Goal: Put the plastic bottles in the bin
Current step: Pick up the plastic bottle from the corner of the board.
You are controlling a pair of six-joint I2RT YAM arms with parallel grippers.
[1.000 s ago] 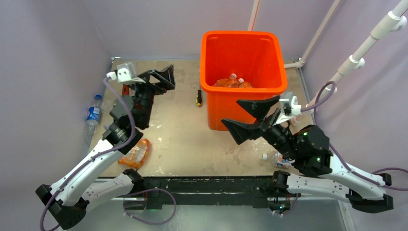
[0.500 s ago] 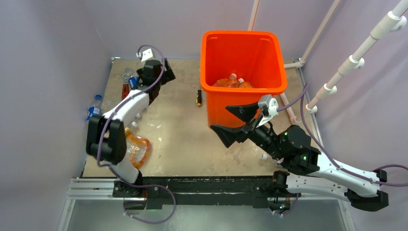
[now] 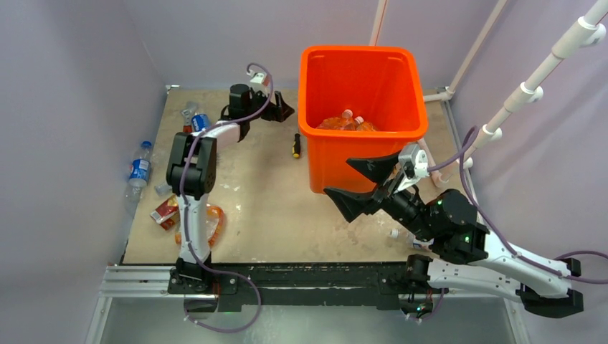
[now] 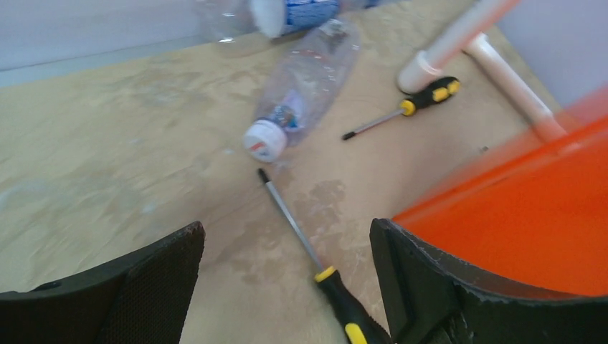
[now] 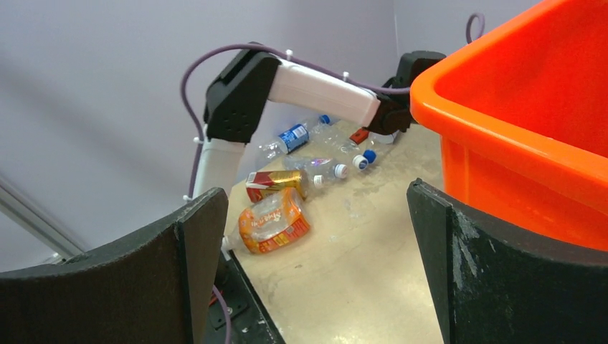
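Your left tool (image 4: 287,236) hangs open and empty beside the bin (image 4: 516,229) — a plastic bottle (image 4: 308,86) lies just ahead, cap end nearest, long axis running away, angled toward the bin.

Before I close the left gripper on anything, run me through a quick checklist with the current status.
1. The left gripper is empty, jaws apart: ok.
2. The right gripper is empty, jaws wide: ok.
3. The clear bottle lies free on the table ahead of the left gripper: ok.
4. Path to it free of tools: not ok. A screwdriver lies between the open jaws, tip toward the bottle's cap.
5. The bin is upright with its opening unobstructed: ok.
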